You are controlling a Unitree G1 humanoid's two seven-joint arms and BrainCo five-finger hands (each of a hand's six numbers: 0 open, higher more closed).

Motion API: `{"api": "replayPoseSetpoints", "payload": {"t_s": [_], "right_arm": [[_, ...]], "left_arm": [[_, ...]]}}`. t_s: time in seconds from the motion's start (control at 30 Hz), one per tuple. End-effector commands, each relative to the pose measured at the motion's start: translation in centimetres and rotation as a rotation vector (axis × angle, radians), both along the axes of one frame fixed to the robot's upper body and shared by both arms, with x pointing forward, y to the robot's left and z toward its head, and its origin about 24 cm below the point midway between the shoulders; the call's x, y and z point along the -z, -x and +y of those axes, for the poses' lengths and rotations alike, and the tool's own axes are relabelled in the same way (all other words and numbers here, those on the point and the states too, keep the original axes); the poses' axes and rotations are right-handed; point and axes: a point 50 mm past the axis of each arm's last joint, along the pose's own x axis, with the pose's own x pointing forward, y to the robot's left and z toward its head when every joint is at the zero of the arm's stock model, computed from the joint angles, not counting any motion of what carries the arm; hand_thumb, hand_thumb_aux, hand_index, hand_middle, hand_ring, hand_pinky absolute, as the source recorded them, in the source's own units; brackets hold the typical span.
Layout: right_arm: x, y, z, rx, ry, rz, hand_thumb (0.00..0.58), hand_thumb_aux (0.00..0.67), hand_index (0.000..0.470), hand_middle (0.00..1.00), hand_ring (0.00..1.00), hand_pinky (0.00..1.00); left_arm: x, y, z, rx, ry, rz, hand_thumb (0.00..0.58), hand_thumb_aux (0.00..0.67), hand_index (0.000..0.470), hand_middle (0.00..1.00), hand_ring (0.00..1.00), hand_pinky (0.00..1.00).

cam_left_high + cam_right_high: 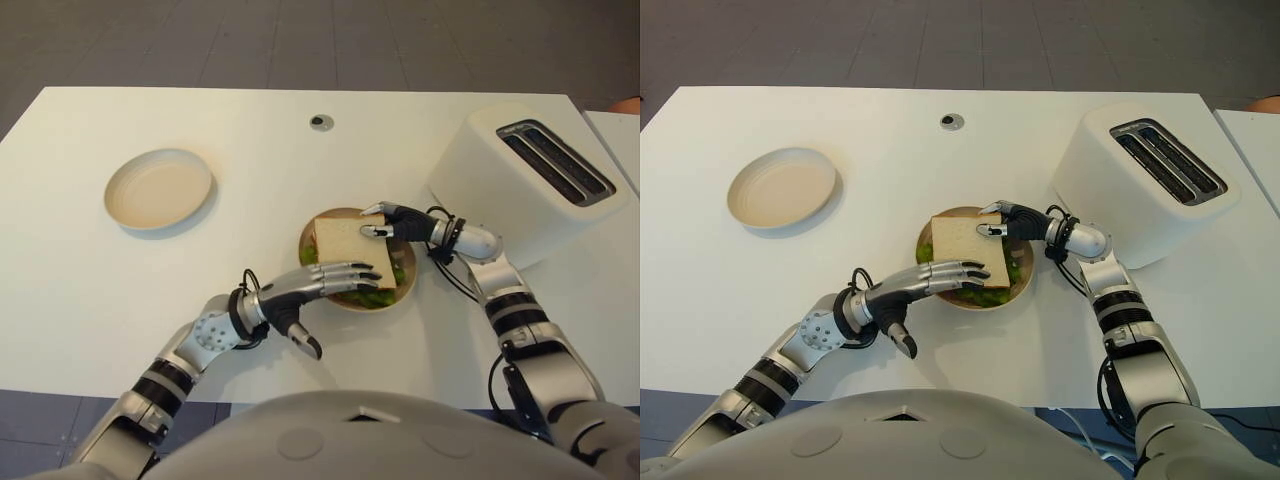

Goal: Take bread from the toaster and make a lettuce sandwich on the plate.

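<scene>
A slice of bread lies on green lettuce on the tan plate at the table's middle. My right hand comes in from the toaster side, and its fingers pinch the slice's right edge. My left hand lies over the near side of the plate with its fingers stretched out flat along the slice's front edge, holding nothing. The white toaster stands at the right, with both slots looking dark and empty. Whether another slice lies under the lettuce is hidden.
An empty cream bowl sits at the left of the white table. A small round grommet is set in the table near its far edge. A second table's corner shows at the far right.
</scene>
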Motion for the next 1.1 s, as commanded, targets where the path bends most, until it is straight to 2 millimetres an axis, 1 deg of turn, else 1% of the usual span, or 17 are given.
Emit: {"api": "replayPoseSetpoints", "payload": {"t_s": [0.03, 0.13, 0.23, 0.27, 0.3, 0.33, 0.37, 0.4, 0.43, 0.5, 0.57, 0.63, 0.83, 0.9, 0.97, 1.0, 1.1], "right_arm": [[1.7, 0.7, -0.1, 0.005, 0.043, 0.083, 0.58, 0.67, 0.47, 1.0, 1.0, 1.0], [1.1, 1.0, 0.4, -0.016, 0.018, 0.053, 0.58, 0.67, 0.47, 1.0, 1.0, 1.0], [0.4, 1.7, 0.8, -0.041, 0.0, 0.012, 0.58, 0.67, 0.47, 1.0, 1.0, 1.0], [0.1, 2.0, 0.9, -0.044, -0.01, -0.006, 0.577, 0.62, 0.435, 0.99, 0.99, 0.99], [-0.2, 2.4, 0.9, -0.052, -0.011, -0.028, 0.532, 0.478, 0.335, 0.35, 0.35, 0.35], [-0.4, 2.8, 1.0, -0.06, -0.01, -0.041, 0.491, 0.407, 0.286, 0.0, 0.0, 0.0], [-0.4, 3.2, 1.1, -0.069, -0.001, -0.052, 0.466, 0.373, 0.262, 0.0, 0.0, 0.0], [-0.5, 3.5, 1.2, -0.073, 0.007, -0.061, 0.34, 0.239, 0.168, 0.0, 0.0, 0.0], [-0.6, 3.6, 1.2, -0.07, 0.014, -0.078, 0.0, 0.0, 0.0, 0.0, 0.0, 0.0], [-1.7, 2.9, 1.0, 0.002, -0.009, -0.169, 0.0, 0.0, 0.0, 0.0, 0.0, 0.0], [-4.1, 1.4, 0.1, 0.139, -0.04, -0.334, 0.0, 0.0, 0.0, 0.0, 0.0, 0.0], [-6.0, 0.6, -0.6, 0.249, -0.063, -0.469, 0.0, 0.0, 0.0, 0.0, 0.0, 0.0], [-9.4, 0.8, -1.1, 0.419, -0.154, -0.741, 0.0, 0.0, 0.0, 0.0, 0.0, 0.0], [-9.9, 1.5, -1.1, 0.43, -0.19, -0.774, 0.0, 0.0, 0.0, 0.0, 0.0, 0.0], [-9.6, 2.4, -0.8, 0.406, -0.196, -0.757, 0.0, 0.0, 0.0, 0.0, 0.0, 0.0], [-9.1, 2.9, -0.6, 0.382, -0.186, -0.732, 0.0, 0.0, 0.0, 0.0, 0.0, 0.0], [-7.1, 5.5, -0.3, 0.236, -0.143, -0.578, 0.0, 0.0, 0.0, 0.0, 0.0, 0.0]], "left_arm": [[3.4, -0.8, 0.1, 0.004, -0.25, 0.025, 0.0, 0.0, 0.0, 0.0, 0.0, 0.0], [4.2, -2.4, -0.5, -0.056, -0.272, -0.009, 0.0, 0.0, 0.0, 0.0, 0.0, 0.0], [4.2, -3.1, -1.0, -0.086, -0.228, -0.031, 0.0, 0.0, 0.0, 0.0, 0.0, 0.0], [4.2, -3.1, -1.2, -0.088, -0.215, -0.036, 0.0, 0.0, 0.0, 0.0, 0.0, 0.0], [4.1, -3.1, -1.3, -0.088, -0.201, -0.041, 0.0, 0.0, 0.0, 0.0, 0.0, 0.0], [3.9, -3.1, -1.4, -0.088, -0.18, -0.047, 0.0, 0.0, 0.0, 0.0, 0.0, 0.0], [3.8, -3.1, -1.5, -0.089, -0.161, -0.051, 0.0, 0.0, 0.0, 0.0, 0.0, 0.0], [3.6, -3.2, -1.6, -0.089, -0.149, -0.053, 0.0, 0.0, 0.0, 0.0, 0.0, 0.0], [3.6, -3.3, -1.7, -0.096, -0.139, -0.052, 0.0, 0.0, 0.0, 0.0, 0.0, 0.0], [3.7, -3.5, -1.6, -0.107, -0.144, -0.041, 0.0, 0.0, 0.0, 0.0, 0.0, 0.0], [4.2, -3.4, -1.5, -0.104, -0.163, -0.016, 0.0, 0.0, 0.0, 0.0, 0.0, 0.0], [4.8, -3.3, -1.4, -0.105, -0.188, 0.007, 0.0, 0.0, 0.0, 0.0, 0.0, 0.0], [5.3, -4.4, -1.1, -0.17, -0.207, 0.02, 0.0, 0.0, 0.0, 0.0, 0.0, 0.0], [5.0, -5.0, -0.8, -0.213, -0.189, -0.002, 0.0, 0.0, 0.0, 0.0, 0.0, 0.0], [4.1, -6.0, -0.4, -0.288, -0.138, -0.049, 0.0, 0.0, 0.0, 0.0, 0.0, 0.0], [3.4, -6.6, -0.2, -0.34, -0.087, -0.082, 0.0, 0.0, 0.0, 0.0, 0.0, 0.0], [-0.3, -7.5, 0.7, -0.459, 0.161, -0.22, 0.0, 0.0, 0.0, 0.0, 0.0, 0.0]]}}
